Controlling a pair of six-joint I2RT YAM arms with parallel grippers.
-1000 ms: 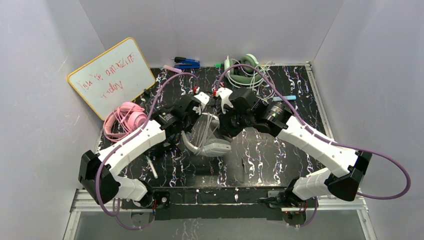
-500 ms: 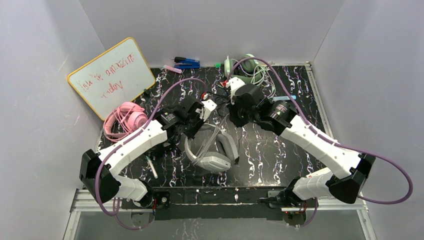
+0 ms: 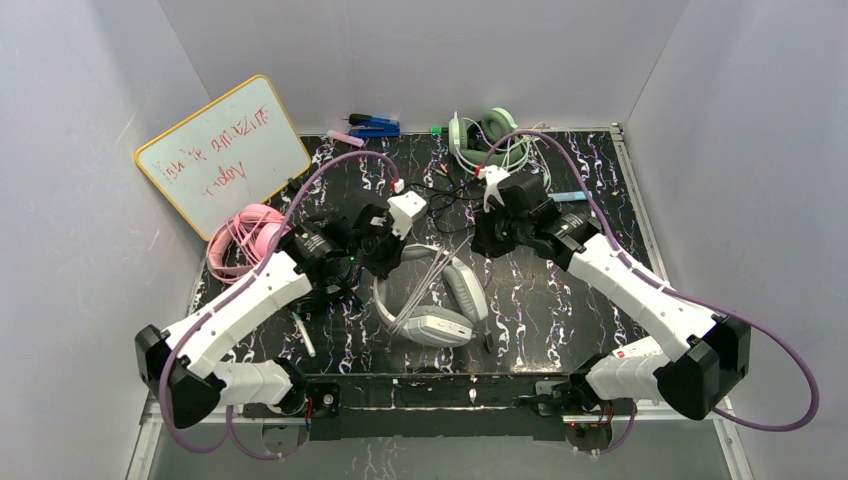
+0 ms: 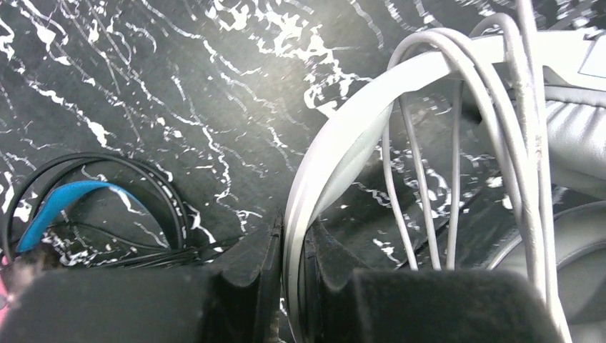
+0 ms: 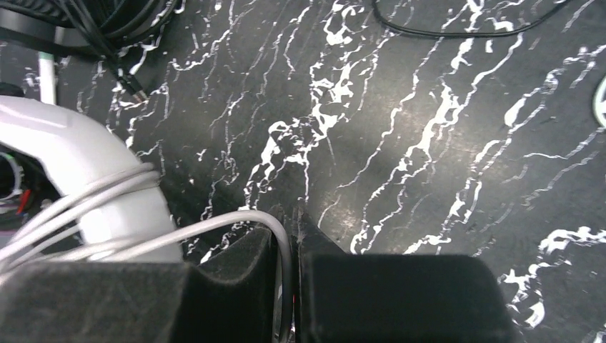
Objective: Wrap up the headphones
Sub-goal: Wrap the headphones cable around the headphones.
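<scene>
The jaws of the right gripper (image 5: 286, 246) are pinched on a thin white-grey cord (image 5: 214, 223), which bends left to the white headphones (image 5: 71, 150) with several cord turns around them, over the black marbled tabletop (image 5: 429, 143).

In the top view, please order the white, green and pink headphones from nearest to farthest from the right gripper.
1. White headphones: front centre; the right gripper pinches their cord.
2. Green headphones: behind it, at the back edge.
3. Pink headphones: far left.
</scene>
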